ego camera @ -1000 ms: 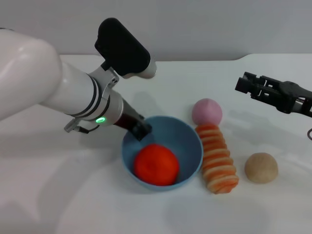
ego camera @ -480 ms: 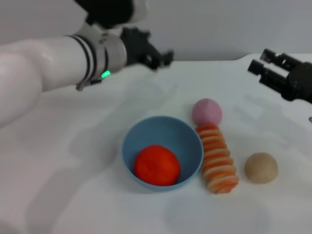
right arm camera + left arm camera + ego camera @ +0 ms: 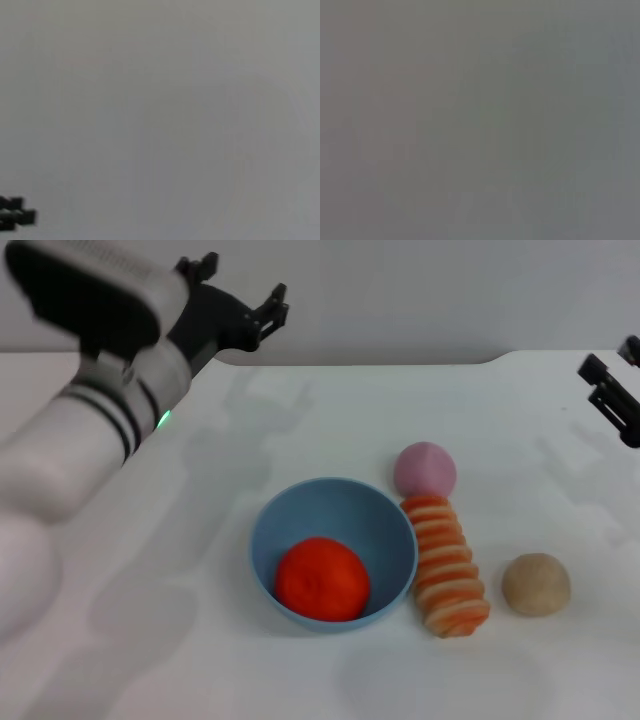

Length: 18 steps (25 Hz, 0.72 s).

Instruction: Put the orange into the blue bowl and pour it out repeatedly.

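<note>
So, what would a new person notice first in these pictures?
Probably the orange lying inside the blue bowl near the table's middle. Beside the bowl, on the robot's right, lies a striped roll. The left gripper is raised at the far left, open and empty.

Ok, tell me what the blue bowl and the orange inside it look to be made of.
The blue bowl looks like smooth moulded plastic: even light-blue colour, soft sheen, thin clean rim. The orange looks like a matte toy fruit, perhaps foam or soft plastic: flat red-orange colour with faint dimpling and no glossy highlight; which one is unclear.
</note>
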Motion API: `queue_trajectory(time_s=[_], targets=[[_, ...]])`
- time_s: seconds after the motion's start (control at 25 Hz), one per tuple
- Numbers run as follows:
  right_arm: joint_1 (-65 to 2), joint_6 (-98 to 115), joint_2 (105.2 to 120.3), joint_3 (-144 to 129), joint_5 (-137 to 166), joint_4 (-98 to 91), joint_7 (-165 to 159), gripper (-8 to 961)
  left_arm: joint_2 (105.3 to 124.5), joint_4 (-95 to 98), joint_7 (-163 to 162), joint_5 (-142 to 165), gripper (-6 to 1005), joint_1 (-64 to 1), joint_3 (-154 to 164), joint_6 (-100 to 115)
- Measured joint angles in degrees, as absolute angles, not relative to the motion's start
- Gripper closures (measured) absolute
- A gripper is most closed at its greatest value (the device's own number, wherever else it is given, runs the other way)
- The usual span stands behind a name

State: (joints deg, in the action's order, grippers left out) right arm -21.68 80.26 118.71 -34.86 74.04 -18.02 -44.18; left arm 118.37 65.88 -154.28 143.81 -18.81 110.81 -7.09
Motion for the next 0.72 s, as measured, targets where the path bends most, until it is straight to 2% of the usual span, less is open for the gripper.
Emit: queue_trajectory(time_s=[0.2, 0.64, 0.72], targets=[[-20.2, 80.3, 118.62, -32.7, 73.8, -16.0, -45.5, 322, 118.41, 61.1, -154.5, 143.3, 188, -13.6, 119.3, -29.2], [-19.9, 77.3, 118.88, -24.4, 72.2, -10.1, -38.1, 188, 118.33, 55.0, -156.1, 137.1, 189, -14.1, 123.8, -33.7], [-20.1, 77.2, 118.88, -21.6, 72.2, -8.5, -36.1, 188, 118.37, 54.2, -156.1, 137.0, 189, -14.3, 124.0, -34.2]])
